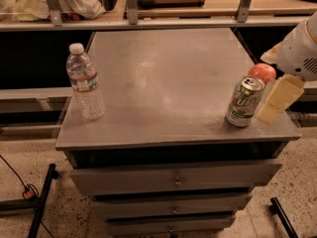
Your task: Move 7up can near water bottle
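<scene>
The 7up can (244, 102) stands upright near the front right corner of the grey cabinet top (163, 83). It is silver with green lettering and a pull-tab top. The water bottle (85, 82) is clear with a white cap and stands upright near the front left edge, far from the can. My gripper (272, 105) comes in from the right edge on a white arm (301, 48). It hangs just to the right of the can, at about the can's height, and is empty.
A round red-orange fruit (262, 72) sits just behind the can, touching or nearly so. The cabinet has several drawers (173, 180) below. A shelf (163, 9) with clutter runs behind. A black stand leg (42, 197) is on the floor at left.
</scene>
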Robot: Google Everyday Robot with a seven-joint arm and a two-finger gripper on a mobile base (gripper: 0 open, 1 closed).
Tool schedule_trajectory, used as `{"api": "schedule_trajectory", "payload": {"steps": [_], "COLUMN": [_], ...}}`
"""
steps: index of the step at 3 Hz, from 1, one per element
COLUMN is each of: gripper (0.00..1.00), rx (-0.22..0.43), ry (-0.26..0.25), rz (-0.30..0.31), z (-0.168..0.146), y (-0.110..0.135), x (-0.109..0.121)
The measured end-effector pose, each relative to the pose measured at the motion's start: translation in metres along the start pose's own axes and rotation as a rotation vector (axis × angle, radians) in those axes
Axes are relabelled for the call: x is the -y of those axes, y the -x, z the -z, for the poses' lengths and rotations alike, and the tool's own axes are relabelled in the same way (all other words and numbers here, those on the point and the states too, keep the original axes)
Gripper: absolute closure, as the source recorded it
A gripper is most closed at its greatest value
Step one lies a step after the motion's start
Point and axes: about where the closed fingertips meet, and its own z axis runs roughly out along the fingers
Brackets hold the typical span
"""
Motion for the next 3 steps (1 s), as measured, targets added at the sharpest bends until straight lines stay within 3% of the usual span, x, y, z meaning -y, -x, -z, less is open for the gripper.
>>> {"api": "schedule_trajectory", "payload": {"steps": [2, 3], "gripper": [0.0, 0.17], "rx": [0.11, 0.163], "ry": [0.083, 0.116], "rz": [-0.026, -0.043], "z": [-0.033, -0.042], "y": [-0.005, -0.004], "x": [0.004, 0.004]}}
